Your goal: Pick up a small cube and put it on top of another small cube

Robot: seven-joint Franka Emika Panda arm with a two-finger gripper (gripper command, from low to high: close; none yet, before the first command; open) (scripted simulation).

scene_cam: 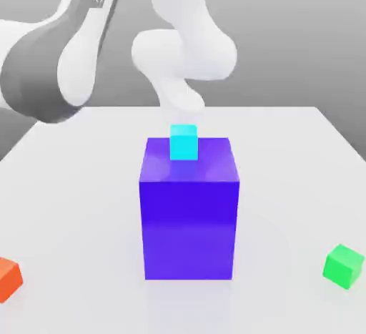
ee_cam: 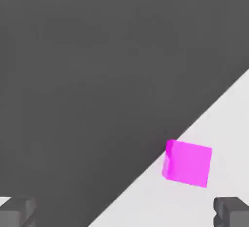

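orange cube (scene_cam: pixel 8 280) | white table (scene_cam: pixel 71 204) | grey backdrop (scene_cam: pixel 300 39)

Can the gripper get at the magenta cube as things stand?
Probably yes. The gripper is open, and in the hand view the magenta cube lies on the white table with nothing between them.

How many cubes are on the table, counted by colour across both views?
Blue-violet big cube: 1
Cyan small cube: 1
Green small cube: 1
Orange small cube: 1
Magenta small cube: 1
Total: 5 cubes
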